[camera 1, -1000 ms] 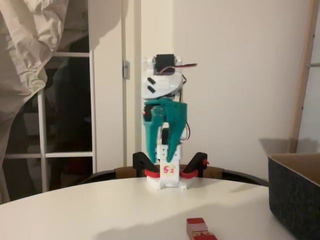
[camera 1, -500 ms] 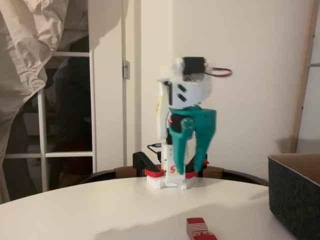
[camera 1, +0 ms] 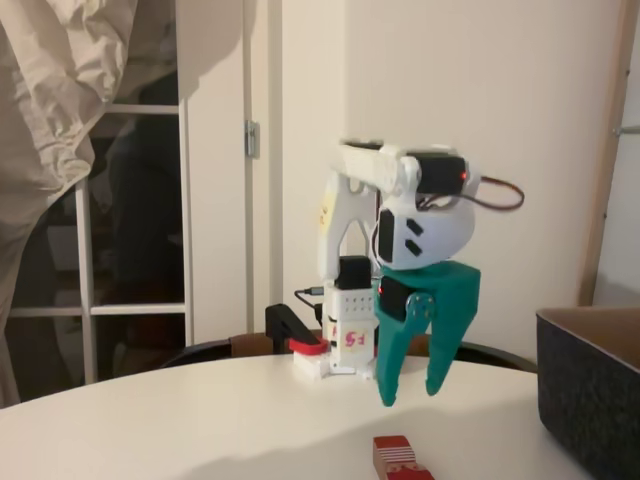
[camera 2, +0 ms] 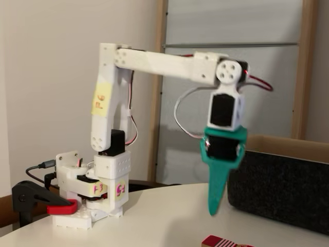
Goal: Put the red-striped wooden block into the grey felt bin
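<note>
First fixed view: your teal two-finger gripper [camera 1: 412, 395] hangs fingers-down above the round white table [camera 1: 180, 420], jaws partly open, nothing between them. The small brown wooden block with the red-and-white striped face [camera 1: 398, 457] lies on the table at 6 o'clock from the gripper, well below the tips, at the frame's bottom edge. The large charcoal-grey felt bin with the tan lining [camera 1: 590, 385] sits at 3 o'clock from the block, apart from it.

Second fixed view: side-on, the gripper [camera 2: 215, 208] reads as one teal blade, so you can't judge the opening here. The striped block [camera 2: 225, 241] is at 6 o'clock from the tip, clear air between. The felt bin [camera 2: 280, 188] stands just behind, at 3 o'clock from the gripper.

Handling, my read: the block looks light, rigid and not fragile; smooth wood could slip, so pinch square across two opposite flat sides, near mid-height. It's at least as wide as your jaw gap, so you need to open further. The bin walls look soft but tall; lift the block clear of the rim.

Against the earlier frames in the first fixed view: a second ago the gripper hung tucked over the base; half a second ago it had swung out; now it's extended and lower, above the block. The block and bin haven't moved.
</note>
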### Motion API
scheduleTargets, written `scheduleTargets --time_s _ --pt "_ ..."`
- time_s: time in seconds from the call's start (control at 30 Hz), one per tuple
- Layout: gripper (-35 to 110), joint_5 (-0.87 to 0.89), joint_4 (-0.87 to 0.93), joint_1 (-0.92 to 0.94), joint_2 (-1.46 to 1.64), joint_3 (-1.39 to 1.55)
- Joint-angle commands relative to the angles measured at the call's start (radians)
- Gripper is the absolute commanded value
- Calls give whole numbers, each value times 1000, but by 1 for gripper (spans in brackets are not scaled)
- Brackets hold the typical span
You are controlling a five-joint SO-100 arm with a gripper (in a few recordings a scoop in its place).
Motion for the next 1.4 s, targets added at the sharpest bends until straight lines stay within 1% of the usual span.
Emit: scheduleTargets --time_s 0.0,0.13,0.33,0.4,0.5,0.7,0.9,1.13,1.37 --pt "23 44 -17 -17 -17 -54" --pt "22 91 -18 -15 -38 -86" --pt "23 242 -18 -15 -38 -95" --pt "22 253 -15 -18 -38 -92" --pt "17 135 -12 -28 -38 -91" --pt "22 -94 23 -31 -48 -87" --pt "24 -233 61 -26 -66 -87" --pt "25 -291 57 -3 -107 -94" --pt "24 -233 57 18 -170 -129"
